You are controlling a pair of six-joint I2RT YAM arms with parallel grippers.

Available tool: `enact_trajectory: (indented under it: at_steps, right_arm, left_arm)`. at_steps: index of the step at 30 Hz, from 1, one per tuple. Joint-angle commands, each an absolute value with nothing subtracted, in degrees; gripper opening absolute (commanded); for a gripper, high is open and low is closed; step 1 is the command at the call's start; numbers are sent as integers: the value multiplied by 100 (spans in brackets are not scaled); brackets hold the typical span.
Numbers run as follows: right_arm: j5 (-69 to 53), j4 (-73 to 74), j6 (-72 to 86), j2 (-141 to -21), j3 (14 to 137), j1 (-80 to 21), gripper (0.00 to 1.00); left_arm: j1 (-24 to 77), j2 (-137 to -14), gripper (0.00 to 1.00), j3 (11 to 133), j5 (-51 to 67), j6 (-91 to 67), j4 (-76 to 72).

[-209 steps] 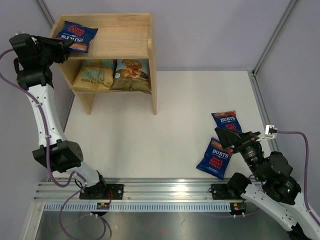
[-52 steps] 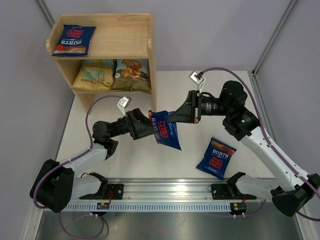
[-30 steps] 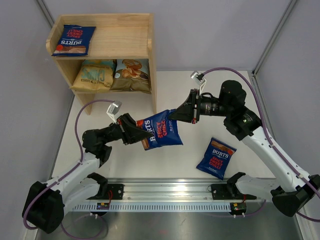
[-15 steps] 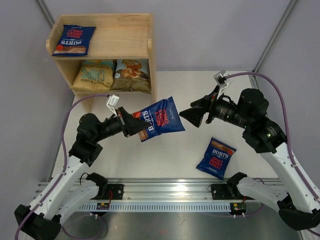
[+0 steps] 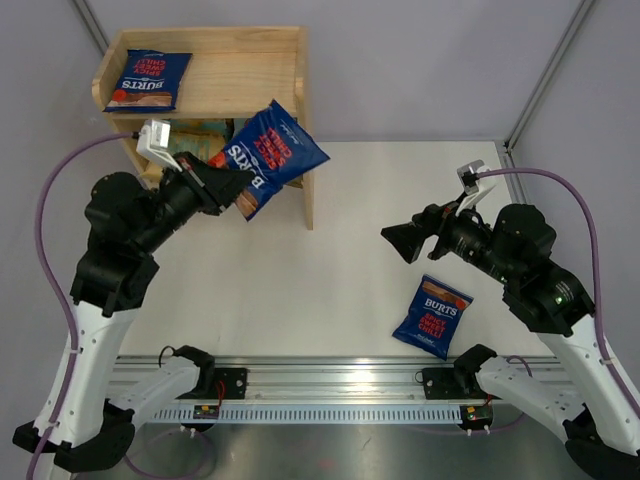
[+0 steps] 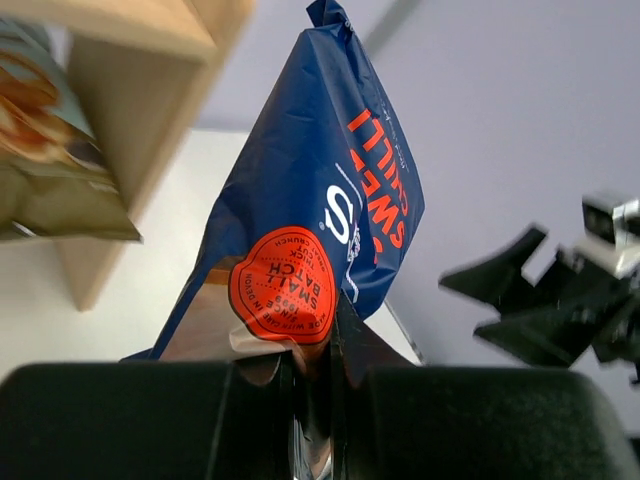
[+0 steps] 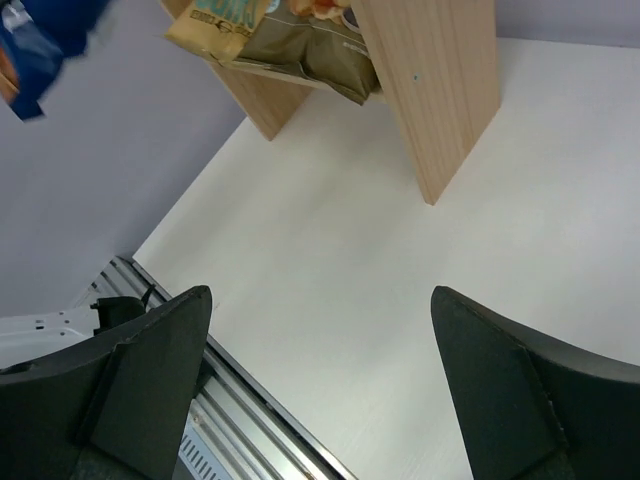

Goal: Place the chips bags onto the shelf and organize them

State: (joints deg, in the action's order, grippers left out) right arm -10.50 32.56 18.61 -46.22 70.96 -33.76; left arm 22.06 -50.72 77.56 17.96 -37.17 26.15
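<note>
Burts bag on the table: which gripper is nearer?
Right. The right gripper hangs open near the table bag; the left gripper is far off by the shelf, clamping another Burts bag.

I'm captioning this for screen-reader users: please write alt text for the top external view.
The left gripper holds a dark-blue Burts bag aloft in front of the pale wooden shelf, whose top tier already carries another Burts bag. The right gripper hangs open over the white table, apart from a third Burts bag lying flat near it.
</note>
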Motion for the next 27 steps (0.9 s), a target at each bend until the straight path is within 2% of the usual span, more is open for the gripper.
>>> enact_trajectory:
  at_steps: [1, 7, 13, 17, 21, 27]
  right_arm:
    - [-624, 3173, 2003, -4544, 6909, -3401, 99]
    - [-439, 2945, 2232, -4324, 6522, -3401, 99]
    - [-396, 2830, 2241, -4122, 6284, -3401, 100]
    - [-457, 2804, 2267, -4096, 6214, -3401, 99]
    - [-536, 2707, 2294, -4122, 6012, -3401, 99]
    - [-677, 2567, 2347, -4122, 5819, -3401, 99]
  left_arm:
    - [1917, -5457, 0, 8770, 1020, -3823, 3374]
    - [846, -6590, 0, 10263, 950, -4455, 3648]
    - [344, -7539, 0, 10959, 493, -5123, 3463]
    - [220, -8304, 0, 11854, 413, -5466, 3629]
    - [220, -8797, 0, 12199, 238, -5835, 3551]
    - [220, -9272, 8, 12603, -280, -6266, 3865]
